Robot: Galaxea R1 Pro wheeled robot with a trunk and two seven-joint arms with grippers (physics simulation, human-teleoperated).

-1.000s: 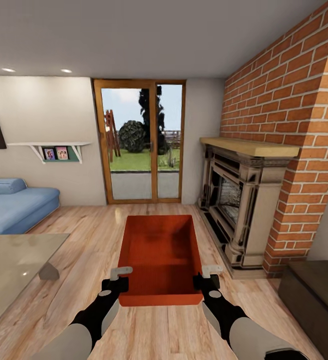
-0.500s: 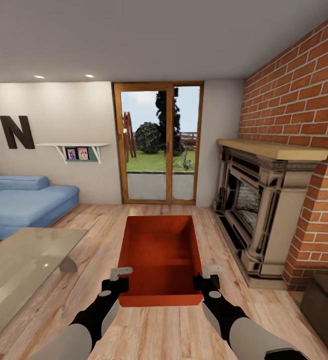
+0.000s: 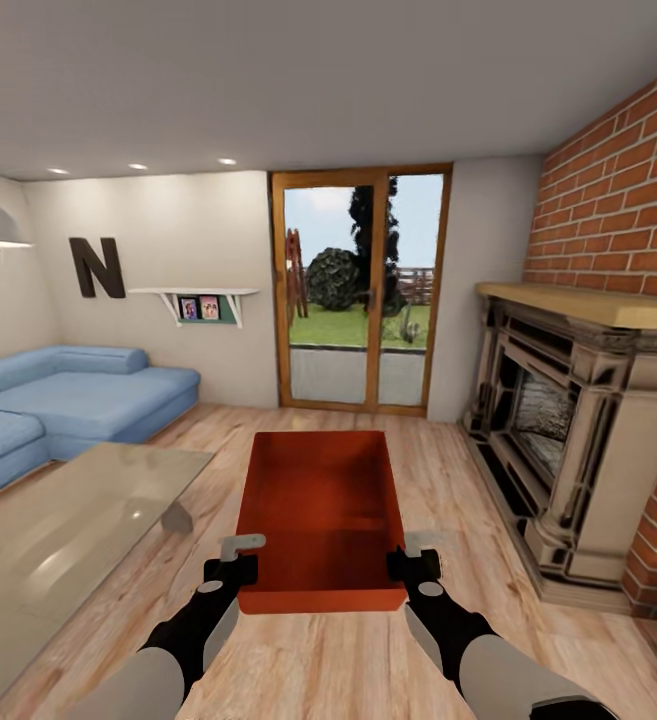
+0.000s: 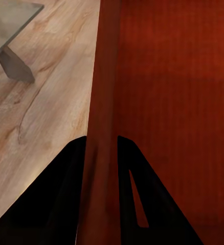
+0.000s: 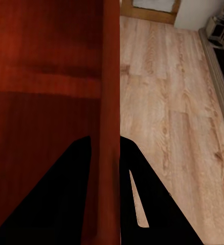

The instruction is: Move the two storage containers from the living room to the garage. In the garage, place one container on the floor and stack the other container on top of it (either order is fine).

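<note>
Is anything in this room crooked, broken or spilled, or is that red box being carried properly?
Nothing stands out. The storage container sits level and empty, its side walls pinched by the left gripper and right gripper. The glass table, sofa and fireplace look undamaged.

head cam: sitting high, facing fwd/down over both arms twd glass doors. l & r wrist cams: sitting close along fingers, each looking down one side wall of container; all sharing container + wood floor.
</note>
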